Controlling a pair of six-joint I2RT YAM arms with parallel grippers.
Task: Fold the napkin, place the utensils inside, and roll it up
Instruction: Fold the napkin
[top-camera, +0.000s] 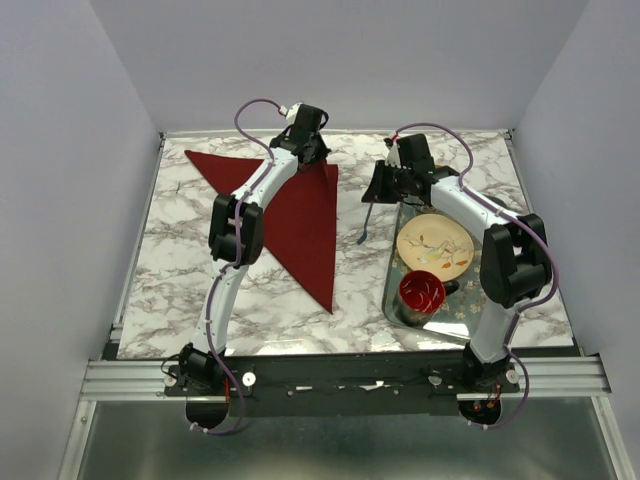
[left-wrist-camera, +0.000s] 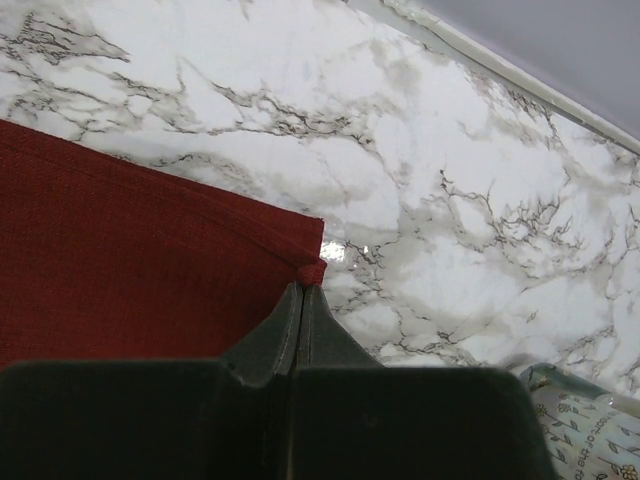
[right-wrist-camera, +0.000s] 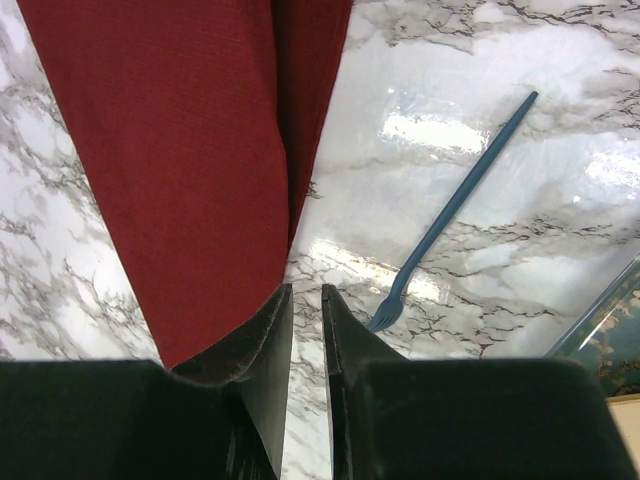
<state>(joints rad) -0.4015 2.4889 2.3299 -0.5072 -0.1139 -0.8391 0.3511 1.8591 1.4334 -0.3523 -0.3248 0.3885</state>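
Note:
The dark red napkin (top-camera: 300, 215) lies folded into a long triangle on the marble table, its point toward the near edge. My left gripper (top-camera: 307, 152) is at the napkin's far right corner; in the left wrist view the left gripper (left-wrist-camera: 302, 287) is shut, with that corner of the napkin (left-wrist-camera: 120, 260) bunched between its tips. The blue fork (top-camera: 366, 225) lies on the bare marble just right of the napkin. My right gripper (top-camera: 383, 185) hovers above it. In the right wrist view the right gripper (right-wrist-camera: 305, 290) stands slightly open and holds nothing, between the napkin (right-wrist-camera: 200, 150) and the fork (right-wrist-camera: 455, 200).
A patterned tray (top-camera: 393, 272) at the right holds a cream plate (top-camera: 435, 245) and a mug that is red inside (top-camera: 422, 292). Its corner shows in the left wrist view as the tray (left-wrist-camera: 590, 420). Grey walls close in the table on three sides.

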